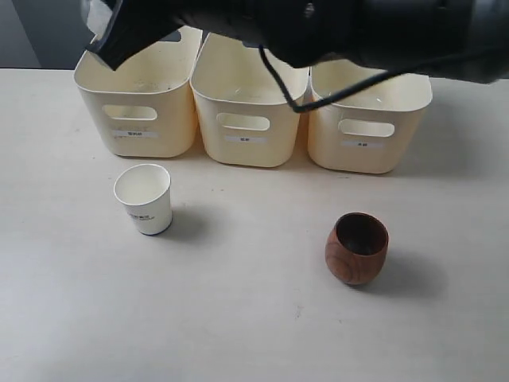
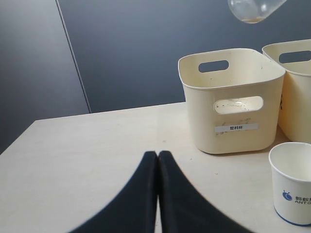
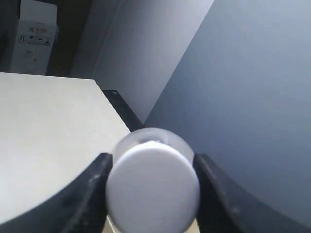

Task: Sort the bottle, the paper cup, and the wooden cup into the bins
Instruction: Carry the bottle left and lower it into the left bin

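My right gripper (image 3: 151, 164) is shut on the clear bottle (image 3: 153, 191), whose white cap faces the camera. In the exterior view that arm reaches across the top to the far left, holding the bottle (image 1: 100, 19) above the left bin (image 1: 139, 119). The left wrist view shows the bottle's base (image 2: 252, 9) hanging over that bin (image 2: 233, 107). The white paper cup (image 1: 145, 199) stands upright in front of the left bin. The wooden cup (image 1: 357, 248) stands upright in front of the right bin (image 1: 366, 131). My left gripper (image 2: 158, 154) is shut and empty, low over the table, left of the paper cup (image 2: 294, 184).
The middle bin (image 1: 246, 119) stands between the other two, all three in a row at the back of the pale table (image 1: 254, 334). A dark cable (image 1: 274, 76) hangs from the right arm over the middle bin. A dark wall rises behind the bins.
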